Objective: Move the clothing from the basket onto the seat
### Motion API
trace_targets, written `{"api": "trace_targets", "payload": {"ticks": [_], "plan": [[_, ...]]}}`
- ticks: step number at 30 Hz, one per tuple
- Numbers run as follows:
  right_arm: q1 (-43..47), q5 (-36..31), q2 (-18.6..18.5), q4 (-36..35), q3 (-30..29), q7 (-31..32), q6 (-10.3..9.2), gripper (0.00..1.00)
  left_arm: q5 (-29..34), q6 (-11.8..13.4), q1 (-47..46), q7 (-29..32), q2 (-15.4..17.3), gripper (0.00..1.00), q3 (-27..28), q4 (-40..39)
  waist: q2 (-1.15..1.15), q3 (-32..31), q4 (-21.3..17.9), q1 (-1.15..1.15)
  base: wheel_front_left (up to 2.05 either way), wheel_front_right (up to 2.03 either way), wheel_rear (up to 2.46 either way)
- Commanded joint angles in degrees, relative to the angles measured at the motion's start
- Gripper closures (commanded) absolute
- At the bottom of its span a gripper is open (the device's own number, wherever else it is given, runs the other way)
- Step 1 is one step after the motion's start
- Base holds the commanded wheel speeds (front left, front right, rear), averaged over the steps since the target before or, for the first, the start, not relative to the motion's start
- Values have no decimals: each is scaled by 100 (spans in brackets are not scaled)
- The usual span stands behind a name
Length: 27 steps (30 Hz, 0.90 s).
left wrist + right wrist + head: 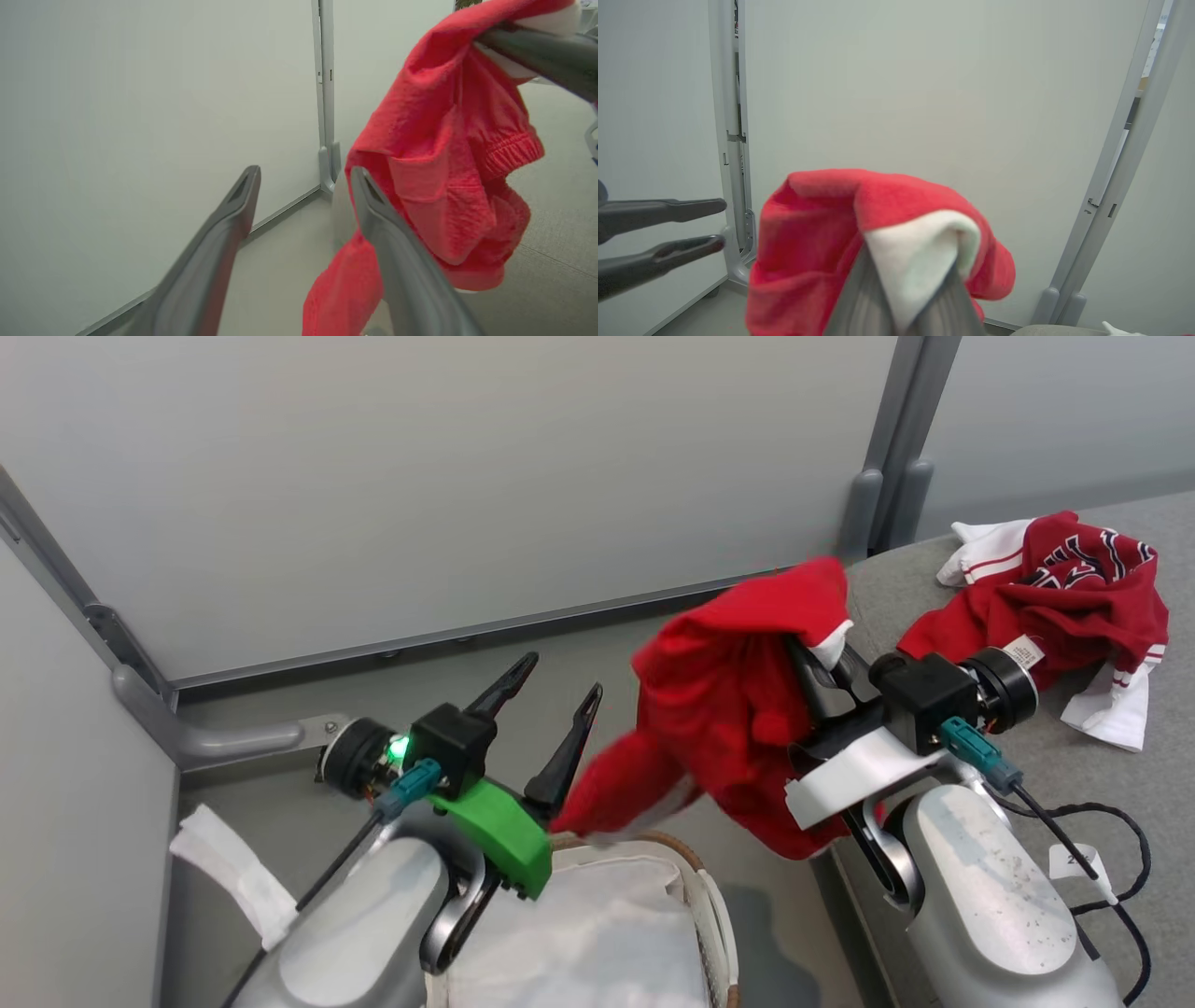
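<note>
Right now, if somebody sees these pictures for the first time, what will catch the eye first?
The bright red shorts, bunched and hanging from the shut right gripper above the basket, in the middle of the head view. Next, the red jersey lying crumpled on the grey seat at the right, and the left gripper, open and empty, beside the shorts.

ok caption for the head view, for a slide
The right gripper holds the red shorts over the basket, left gripper open beside them, jersey lying on the seat.
</note>
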Motion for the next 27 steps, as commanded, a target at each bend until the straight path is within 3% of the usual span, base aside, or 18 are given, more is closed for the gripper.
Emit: {"api": "trace_targets", "payload": {"ticks": [1, 9, 18, 27], "plan": [[110, -33, -18, -41, -48, -14, -8, 100, 8, -31, 270, -22, -27, 0, 134, -55, 0, 16, -4, 0, 0, 0, 0], [371, -72, -18, -38, -252, -14, -8, 100, 224, -190, 1454, -26, -227, 0, 836, -198, 0, 56, -15, 0, 0, 0, 0], [422, -71, -18, 23, -368, -14, -8, 100, 654, -307, 1965, -27, -508, 0, 1361, -268, 0, 73, -71, 0, 0, 0, 0], [320, -72, -20, -12, -486, -14, -8, 100, 1021, -344, 2125, -21, -736, 0, 1559, -389, 0, 164, -612, 0, 0, 0, 0]]}}
